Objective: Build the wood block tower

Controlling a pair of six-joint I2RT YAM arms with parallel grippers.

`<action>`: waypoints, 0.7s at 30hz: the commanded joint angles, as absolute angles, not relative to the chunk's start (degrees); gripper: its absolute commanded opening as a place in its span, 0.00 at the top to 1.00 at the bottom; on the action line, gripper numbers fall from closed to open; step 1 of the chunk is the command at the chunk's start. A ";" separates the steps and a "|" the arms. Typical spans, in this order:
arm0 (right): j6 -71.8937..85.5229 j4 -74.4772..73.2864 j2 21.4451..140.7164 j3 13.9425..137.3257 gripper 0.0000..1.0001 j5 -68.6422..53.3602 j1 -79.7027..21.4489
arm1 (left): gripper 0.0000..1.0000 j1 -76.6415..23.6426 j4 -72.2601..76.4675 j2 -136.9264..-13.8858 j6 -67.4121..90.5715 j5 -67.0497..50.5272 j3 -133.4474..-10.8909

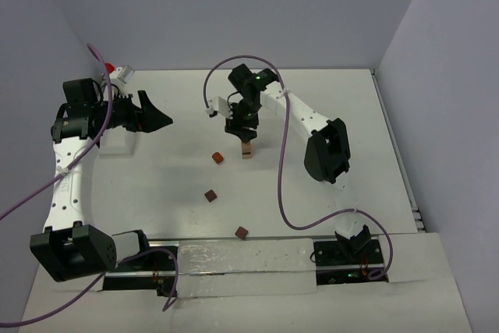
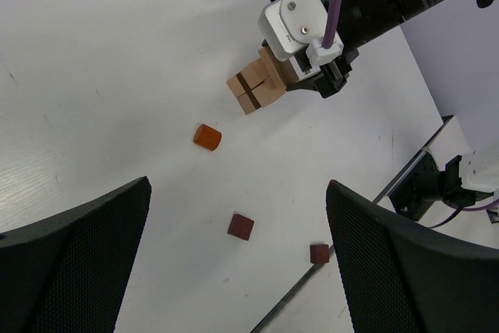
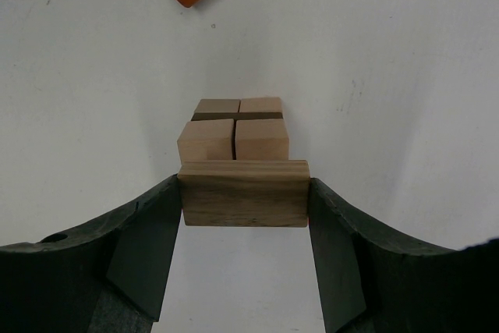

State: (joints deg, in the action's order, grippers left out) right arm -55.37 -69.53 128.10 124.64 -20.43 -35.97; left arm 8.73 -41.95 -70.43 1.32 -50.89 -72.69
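My right gripper (image 3: 244, 194) is shut on a brown wood bar (image 3: 244, 193), held crosswise between both fingers. Just beyond the bar stands the tower (image 3: 234, 136): two pale tan blocks side by side on top, with a darker layer showing behind them. Whether the bar touches the stack I cannot tell. In the top view the right gripper (image 1: 243, 132) hangs over the tower (image 1: 246, 150) at mid-table. My left gripper (image 1: 158, 119) is open and holds nothing, well left of the stack; its wrist view shows the tower (image 2: 251, 93) under the right gripper.
Loose reddish-brown blocks lie on the table: one (image 1: 217, 158) just left of the tower, one (image 1: 210, 195) nearer, one (image 1: 242, 232) by the front rail. The left wrist view shows them too (image 2: 207, 137), (image 2: 241, 226), (image 2: 319, 253). Grey walls enclose the table.
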 commanded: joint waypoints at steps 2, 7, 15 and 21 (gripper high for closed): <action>-55.72 -71.22 129.40 127.09 0.71 -20.34 -35.77 | 0.01 8.99 -41.13 -70.60 1.58 -52.65 -74.29; -55.63 -71.37 129.62 127.08 0.70 -20.29 -35.77 | 0.01 8.98 -41.04 -70.66 1.67 -52.66 -74.28; -55.21 -71.72 130.25 127.79 0.67 -20.46 -35.77 | 0.01 8.96 -41.04 -70.41 1.41 -52.73 -74.02; -55.02 -72.04 130.58 127.94 0.62 -20.30 -35.86 | 0.01 9.03 -41.04 -70.37 1.41 -52.67 -74.06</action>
